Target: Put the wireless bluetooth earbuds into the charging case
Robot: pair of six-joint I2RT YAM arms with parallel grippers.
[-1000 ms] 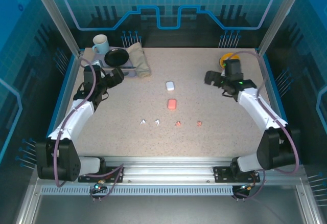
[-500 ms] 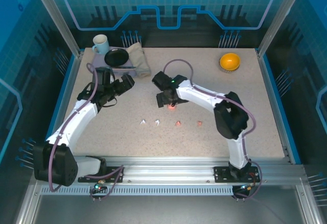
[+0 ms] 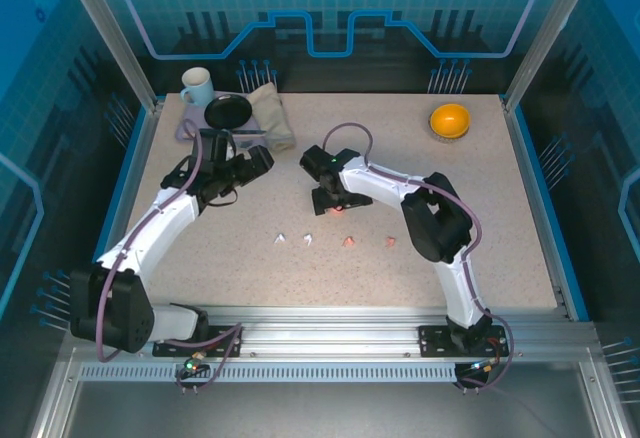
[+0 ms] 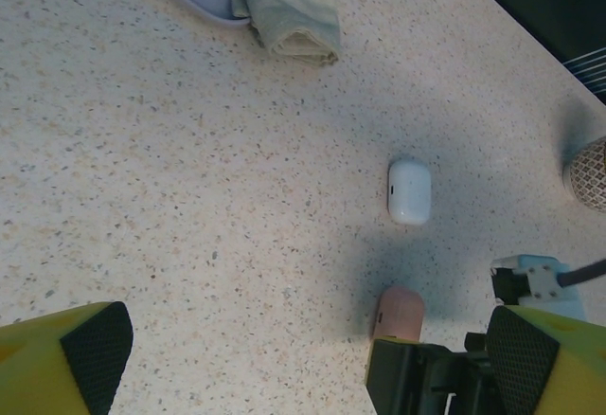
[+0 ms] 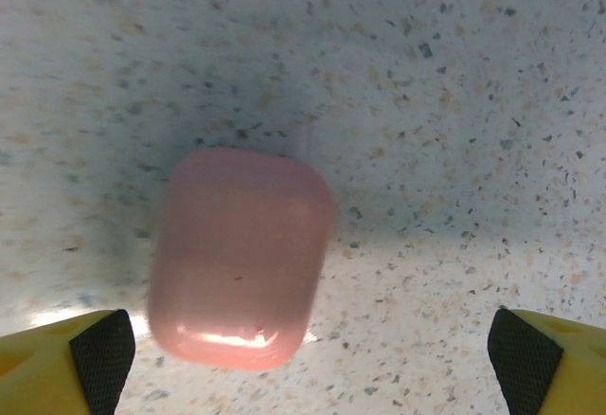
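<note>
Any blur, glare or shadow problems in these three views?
Right wrist: the pink case looks soft, with a glare patch on its lower edge and a shadow across the table above it. Left wrist: sharp, though a shadow darkens the table around the white case. Top external: sharp, evenly lit.

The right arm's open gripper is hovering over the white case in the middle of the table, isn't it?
Not quite: the right gripper hovers open over the pink case, as the right wrist view shows; the white case lies apart from it.
</note>
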